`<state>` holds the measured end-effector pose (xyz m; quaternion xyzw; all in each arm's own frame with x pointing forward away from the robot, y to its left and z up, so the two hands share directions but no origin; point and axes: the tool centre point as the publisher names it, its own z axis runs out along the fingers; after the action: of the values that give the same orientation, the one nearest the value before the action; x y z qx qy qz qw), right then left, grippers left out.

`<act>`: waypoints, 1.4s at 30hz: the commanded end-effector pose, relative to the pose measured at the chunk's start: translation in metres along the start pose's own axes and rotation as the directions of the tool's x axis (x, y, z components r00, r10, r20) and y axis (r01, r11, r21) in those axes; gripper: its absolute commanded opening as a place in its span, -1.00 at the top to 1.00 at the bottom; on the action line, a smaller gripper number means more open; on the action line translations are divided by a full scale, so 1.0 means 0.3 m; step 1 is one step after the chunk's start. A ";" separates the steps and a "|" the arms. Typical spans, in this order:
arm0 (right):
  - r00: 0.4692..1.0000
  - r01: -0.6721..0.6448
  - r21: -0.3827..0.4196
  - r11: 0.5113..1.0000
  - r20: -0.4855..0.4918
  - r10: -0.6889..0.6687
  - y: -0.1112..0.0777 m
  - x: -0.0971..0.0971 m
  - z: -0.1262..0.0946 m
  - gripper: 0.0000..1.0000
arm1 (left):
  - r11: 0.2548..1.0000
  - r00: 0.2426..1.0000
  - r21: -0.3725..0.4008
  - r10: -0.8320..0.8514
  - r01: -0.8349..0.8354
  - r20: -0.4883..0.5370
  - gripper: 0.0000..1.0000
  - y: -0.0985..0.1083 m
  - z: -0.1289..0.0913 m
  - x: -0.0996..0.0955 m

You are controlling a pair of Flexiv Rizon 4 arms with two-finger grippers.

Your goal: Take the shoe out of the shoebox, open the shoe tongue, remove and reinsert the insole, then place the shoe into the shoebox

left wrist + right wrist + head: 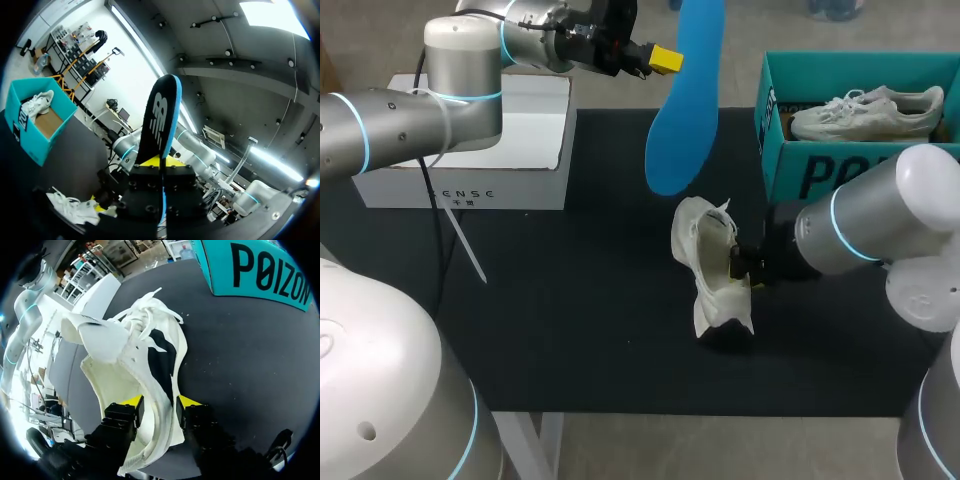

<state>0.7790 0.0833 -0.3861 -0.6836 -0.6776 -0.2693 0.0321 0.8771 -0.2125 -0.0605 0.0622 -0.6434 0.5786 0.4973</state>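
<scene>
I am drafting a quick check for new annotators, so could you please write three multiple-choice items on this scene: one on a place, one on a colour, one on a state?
1. Where does the second shoe lie? A on a chair; B in the teal shoebox; C in a drawer.
2. What colour is the insole in the head view? A red; B blue; C green.
3. How is the right gripper? A open, touching nothing; B shut on the insole; C shut on the held shoe.
Key: B, it rests inside the box walls; B, its raised face shows blue; C, both fingers pinch the shoe's side wall.
</scene>
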 end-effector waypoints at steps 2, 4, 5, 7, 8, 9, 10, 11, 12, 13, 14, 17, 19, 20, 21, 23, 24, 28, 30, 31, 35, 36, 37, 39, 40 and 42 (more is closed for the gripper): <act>1.000 -0.006 -0.016 1.000 -0.006 0.006 0.001 -0.006 -0.111 -1.00 | 1.000 1.000 0.001 0.002 -0.002 0.001 1.00 0.001 0.001 -0.001; 1.000 -0.002 -0.016 1.000 -0.019 0.001 0.010 -0.005 -0.150 -1.00 | 1.000 1.000 0.001 0.002 -0.002 0.001 1.00 0.001 0.001 -0.001; 0.999 0.009 -0.012 1.000 -0.034 -0.009 0.016 -0.002 -0.168 -1.00 | 1.000 1.000 0.001 0.002 -0.002 0.001 1.00 0.001 0.001 -0.001; 0.998 0.034 -0.007 0.999 -0.060 -0.035 0.029 0.012 -0.198 -1.00 | 1.000 1.000 0.001 0.002 -0.002 0.001 1.00 0.001 0.001 -0.001; 0.995 0.053 -0.009 0.999 -0.080 -0.054 0.038 0.019 -0.209 -1.00 | 1.000 1.000 0.001 0.002 -0.002 0.001 1.00 0.001 0.001 -0.001; 0.993 0.067 -0.016 0.998 -0.095 -0.068 0.046 0.029 -0.221 -1.00 | 1.000 1.000 0.001 0.002 -0.002 0.001 1.00 0.001 0.001 -0.001; 0.990 0.090 -0.016 0.996 -0.109 -0.092 0.053 0.040 -0.232 -1.00 | 1.000 1.000 0.001 0.002 -0.002 0.001 1.00 0.001 0.001 -0.001; 0.990 0.090 -0.016 0.996 -0.109 -0.092 0.053 0.040 -0.232 -1.00 | 1.000 1.000 0.001 0.002 -0.002 0.001 1.00 0.001 0.001 -0.001; 0.990 0.090 -0.016 0.996 -0.109 -0.092 0.053 0.040 -0.232 -1.00 | 1.000 1.000 0.001 0.002 -0.002 0.001 1.00 0.001 0.001 -0.001; 0.990 0.090 -0.016 0.996 -0.109 -0.092 0.053 0.040 -0.232 -1.00 | 1.000 1.000 0.001 0.002 -0.002 0.001 1.00 0.001 0.001 -0.001; 0.990 0.090 -0.016 0.996 -0.109 -0.092 0.053 0.040 -0.232 -1.00 | 1.000 1.000 0.001 0.002 -0.002 0.001 1.00 0.001 0.001 -0.001; 0.990 0.090 -0.016 0.996 -0.109 -0.092 0.053 0.040 -0.232 -1.00 | 1.000 1.000 0.001 0.002 -0.002 0.001 1.00 0.001 0.001 -0.001; 0.990 0.090 -0.016 0.996 -0.109 -0.092 0.053 0.040 -0.232 -1.00 | 1.000 1.000 0.001 0.002 -0.002 0.001 1.00 0.001 0.001 -0.001; 0.990 0.090 -0.016 0.996 -0.109 -0.092 0.053 0.040 -0.232 -1.00 | 1.000 1.000 0.001 0.002 -0.002 0.001 1.00 0.001 0.001 -0.001; 0.990 0.090 -0.016 0.996 -0.109 -0.092 0.053 0.040 -0.232 -1.00 | 1.000 1.000 0.001 0.002 -0.002 0.001 1.00 0.001 0.001 -0.001; 0.990 0.090 -0.016 0.996 -0.109 -0.092 0.053 0.040 -0.232 -1.00 | 1.000 1.000 0.001 0.002 -0.002 0.001 1.00 0.001 0.001 -0.001; 0.990 0.090 -0.016 0.996 -0.109 -0.092 0.053 0.040 -0.232 -1.00 | 1.000 1.000 0.001 0.002 -0.002 0.001 1.00 0.001 0.001 -0.001; 0.980 0.069 -0.049 0.996 -0.184 -0.077 0.042 0.041 -0.254 -1.00 | 1.000 1.000 0.001 0.002 -0.002 0.001 1.00 0.001 0.001 -0.001; 0.966 0.038 -0.088 0.995 -0.250 -0.059 0.023 0.059 -0.277 -1.00 | 1.000 1.000 0.001 0.002 -0.002 0.001 1.00 0.001 0.001 -0.001; 0.955 0.014 -0.105 0.994 -0.294 -0.044 0.022 0.063 -0.288 -1.00 | 1.000 1.000 0.001 0.002 -0.002 0.001 1.00 0.001 0.001 -0.001; 0.922 -0.014 -0.144 0.989 -0.385 -0.043 0.027 0.070 -0.330 -1.00 | 1.000 1.000 0.001 0.002 -0.002 0.001 1.00 0.001 0.001 -0.001; 0.909 -0.022 -0.150 0.988 -0.414 -0.043 0.030 0.065 -0.343 -1.00 | 1.000 1.000 0.001 0.002 -0.002 0.001 1.00 0.001 0.001 -0.001; 0.897 -0.035 -0.144 0.989 -0.440 -0.032 0.032 0.063 -0.347 -1.00 | 1.000 1.000 0.001 0.002 -0.002 0.001 1.00 0.001 0.001 -0.001; 0.879 -0.066 -0.146 0.987 -0.477 -0.011 0.032 0.064 -0.354 -1.00 | 1.000 1.000 0.001 0.002 -0.002 0.001 1.00 0.001 0.001 -0.001; 0.861 -0.080 -0.138 0.987 -0.508 -0.001 0.032 0.063 -0.355 -1.00 | 1.000 1.000 0.001 0.002 -0.002 0.001 1.00 0.001 0.001 -0.001; 0.835 -0.108 -0.127 0.986 -0.550 0.021 0.038 0.060 -0.360 -1.00 | 1.000 1.000 0.001 0.002 -0.002 0.001 1.00 0.001 0.001 -0.001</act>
<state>0.7630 0.0663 -0.2799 -0.6461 -0.6239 -0.4259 0.1090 0.8771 -0.2125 -0.0605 0.0622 -0.6434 0.5787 0.4973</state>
